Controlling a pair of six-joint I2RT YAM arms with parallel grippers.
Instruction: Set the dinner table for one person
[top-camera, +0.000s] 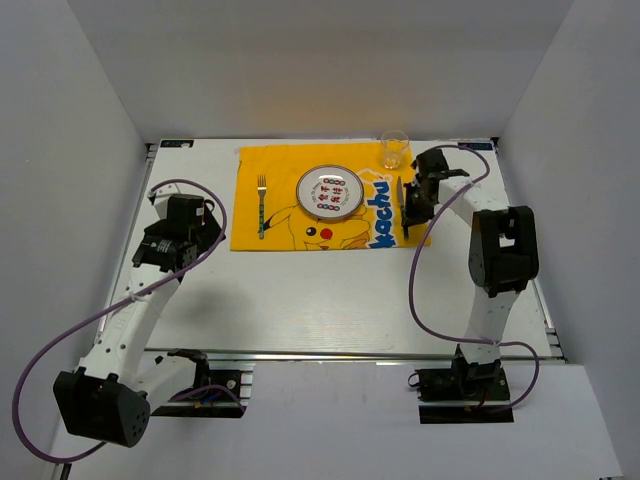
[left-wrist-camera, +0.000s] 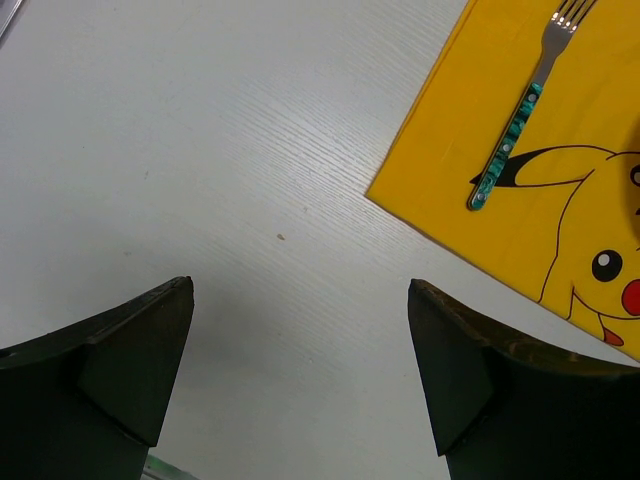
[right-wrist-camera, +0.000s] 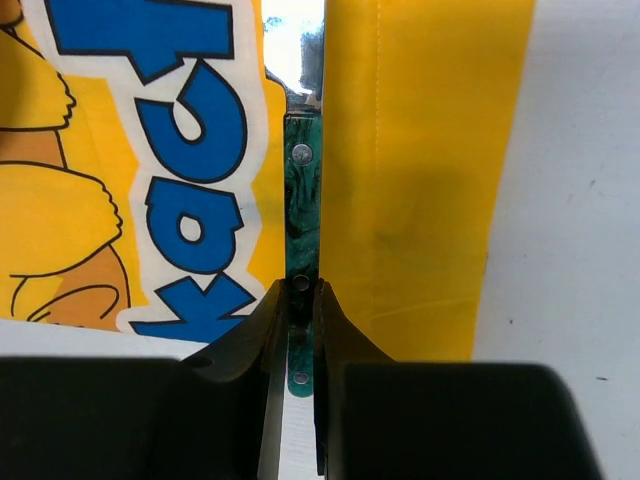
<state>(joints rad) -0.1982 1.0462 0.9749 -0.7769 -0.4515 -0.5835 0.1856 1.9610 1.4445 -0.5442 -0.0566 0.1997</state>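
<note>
Fingers (right-wrist-camera: 250, 335) of right gripper (right-wrist-camera: 300, 300): closed tight on the green handle of a knife (right-wrist-camera: 300, 200), pinched near its butt, blade pointing away. Dinner table (top-camera: 300, 300): white top, both arms bolted at its near rail. On its far middle: yellow Pikachu cloth (top-camera: 275, 165), bearing plate (top-camera: 306, 192) at centre and fork (top-camera: 261, 205) to the left. Knife lined along the cloth's right margin, between lettering and hem; touching or just above, cannot tell. Glass (top-camera: 394, 149): at the cloth's far right corner, near the right arm. Left gripper (left-wrist-camera: 300, 290): spread wide, empty, over bare table left of the cloth. Hazards, judged: a pinch so near the butt may let the knife swivel on release and land askew; fingers retreating low could snag the hem and drag the cloth
</note>
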